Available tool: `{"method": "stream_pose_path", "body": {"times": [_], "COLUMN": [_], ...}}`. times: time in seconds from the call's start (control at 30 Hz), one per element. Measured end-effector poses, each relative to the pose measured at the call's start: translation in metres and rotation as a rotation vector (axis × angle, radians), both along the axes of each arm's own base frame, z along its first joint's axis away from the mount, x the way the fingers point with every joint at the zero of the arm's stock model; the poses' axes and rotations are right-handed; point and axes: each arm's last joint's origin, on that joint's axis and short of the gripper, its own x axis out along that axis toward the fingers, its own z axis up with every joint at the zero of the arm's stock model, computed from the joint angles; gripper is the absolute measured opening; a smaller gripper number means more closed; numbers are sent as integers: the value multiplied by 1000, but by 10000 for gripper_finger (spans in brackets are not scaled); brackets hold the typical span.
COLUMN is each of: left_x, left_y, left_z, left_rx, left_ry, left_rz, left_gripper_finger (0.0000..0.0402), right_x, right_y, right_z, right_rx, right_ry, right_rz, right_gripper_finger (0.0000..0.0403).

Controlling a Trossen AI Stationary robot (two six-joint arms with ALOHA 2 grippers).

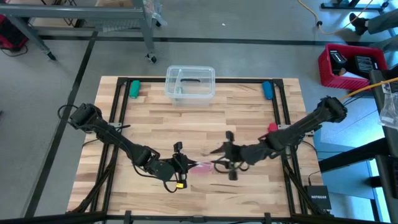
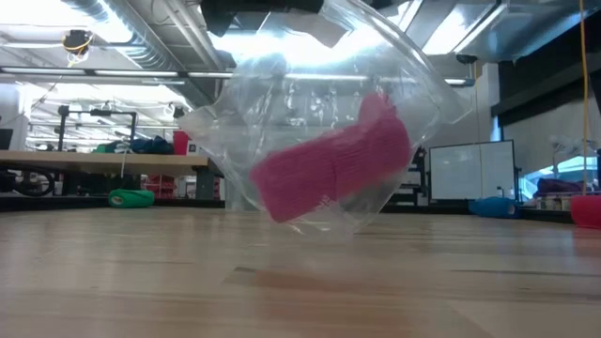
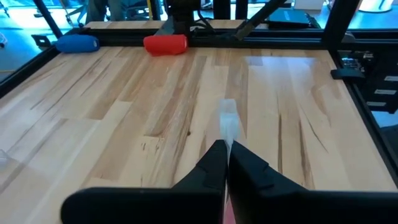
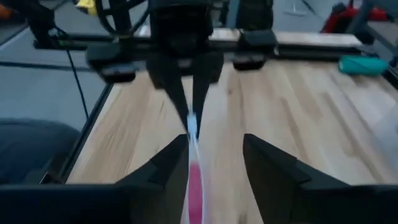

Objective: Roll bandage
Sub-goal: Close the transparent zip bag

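The pink bandage (image 2: 333,169) is folded inside a crumpled clear plastic wrapper (image 2: 282,103), which hangs clear of the table near its front middle (image 1: 202,165). My left gripper (image 1: 185,163) is on the wrapper's left and shut on it. My right gripper (image 1: 217,163) faces it from the right, open. Its fingers (image 4: 174,163) stand on either side of the wrapper's other end, where the bandage (image 4: 194,186) shows pink. The wrapper runs close along one finger. My left gripper pinches a thin edge of the clear wrapper (image 3: 228,127) between its two fingertips, coming in roughly level from the table's left. The wrapper with the bandage inside is clear of the table top. Whether my right gripper touches the wrapper, I cannot tell.
A clear plastic container (image 1: 190,83) stands at the far middle. A green roll (image 1: 134,89) lies at the far left and a blue one (image 1: 267,89) at the far right. A small red stubby object (image 1: 272,127) lies by the right edge. A black frame borders the table.
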Motion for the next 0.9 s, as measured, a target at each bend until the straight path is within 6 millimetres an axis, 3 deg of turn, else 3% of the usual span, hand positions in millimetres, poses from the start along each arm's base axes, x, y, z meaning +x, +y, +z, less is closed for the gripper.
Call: {"method": "stream_pose_path", "body": {"times": [0.2, 0.33, 0.7, 0.9], "left_x": [0, 0, 0, 0], "left_y": [0, 0, 0, 0], "left_z": [0, 0, 0, 0], "left_rx": [5, 8, 7, 5], "left_ry": [0, 3, 0, -3], "left_rz": [0, -1, -1, -1], "left_gripper_finger": [0, 0, 0, 0], "right_x": [38, 50, 58, 58], "right_y": [7, 9, 9, 9], "right_z": [-25, -41, -46, -47], "right_rx": [8, -21, -45, -63], "right_ry": [-74, -56, -55, -44], "right_rz": [83, 83, 57, 71], "right_gripper_finger": [143, 127, 90, 37]}}
